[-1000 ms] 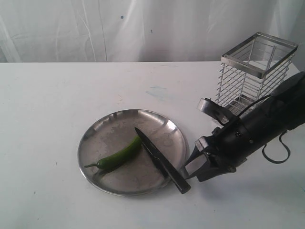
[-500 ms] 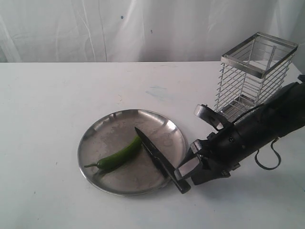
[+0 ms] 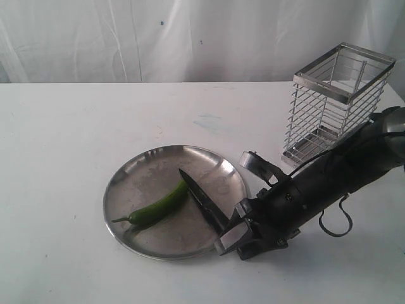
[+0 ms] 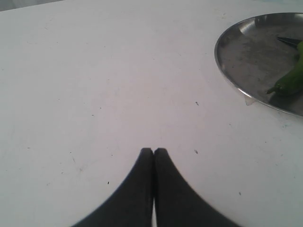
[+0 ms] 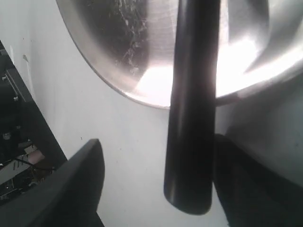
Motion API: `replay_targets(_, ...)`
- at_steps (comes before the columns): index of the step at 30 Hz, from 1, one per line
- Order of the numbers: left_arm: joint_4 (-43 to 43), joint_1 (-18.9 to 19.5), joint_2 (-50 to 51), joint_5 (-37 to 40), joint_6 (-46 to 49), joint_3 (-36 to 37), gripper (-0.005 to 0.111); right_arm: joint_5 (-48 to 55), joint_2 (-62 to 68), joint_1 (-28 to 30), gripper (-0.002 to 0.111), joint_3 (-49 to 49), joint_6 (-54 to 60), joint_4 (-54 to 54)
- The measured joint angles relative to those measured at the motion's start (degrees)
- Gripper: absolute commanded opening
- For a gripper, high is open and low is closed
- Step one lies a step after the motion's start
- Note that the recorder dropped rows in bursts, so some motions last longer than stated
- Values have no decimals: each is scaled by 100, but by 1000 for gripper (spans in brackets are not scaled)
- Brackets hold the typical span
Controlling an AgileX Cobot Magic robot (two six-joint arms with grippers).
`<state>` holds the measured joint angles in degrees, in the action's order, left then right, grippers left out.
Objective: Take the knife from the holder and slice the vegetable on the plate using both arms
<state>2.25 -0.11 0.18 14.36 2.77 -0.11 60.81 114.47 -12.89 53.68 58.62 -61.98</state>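
The steel plate (image 3: 130,170) holds the green chili pepper (image 3: 158,204). The black knife (image 3: 201,200) lies across it, tip against the pepper and handle reaching over the near right rim. My right gripper (image 3: 239,202) is open and low at that rim. In the right wrist view the handle (image 5: 191,142) lies between the spread fingers, close to one finger (image 5: 246,184) and apart from the other; the gripper (image 5: 158,143) is not closed on it. My left gripper (image 4: 153,151) is shut and empty over bare table, with the plate (image 4: 226,71) and pepper (image 4: 289,82) off to one side.
The wire holder (image 3: 335,101) stands empty at the back right, behind the right arm (image 3: 342,174). A white curtain hangs behind the table. The left arm does not show in the exterior view.
My right gripper has slid left and forward along the table until its open fingers straddle the end of the knife handle. Knife, pepper and plate have not moved.
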Motion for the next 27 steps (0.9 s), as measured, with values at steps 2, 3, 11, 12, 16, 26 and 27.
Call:
replay_targets(2, 0, 0, 0, 0, 0, 0, 0, -22, 0, -14, 61, 0, 24, -11)
replay_targets(3, 0, 0, 0, 0, 0, 0, 0, -21, 0, -14, 61, 0, 24, -11)
replay_targets(11, 0, 0, 0, 0, 0, 0, 0, -133, 0, -14, 49, 2, 45, -53)
replay_targets(12, 0, 0, 0, 0, 0, 0, 0, -193, 0, -14, 43, 2, 45, -53)
replay_targets(16, 0, 0, 0, 0, 0, 0, 0, -479, 0, -23, 23, 24, -281, -28)
replay_targets(26, 0, 0, 0, 0, 0, 0, 0, -572, 0, -23, 0, 24, -751, 23)
replay_targets(27, 0, 0, 0, 0, 0, 0, 0, -572, 0, -23, 0, 24, -751, 23)
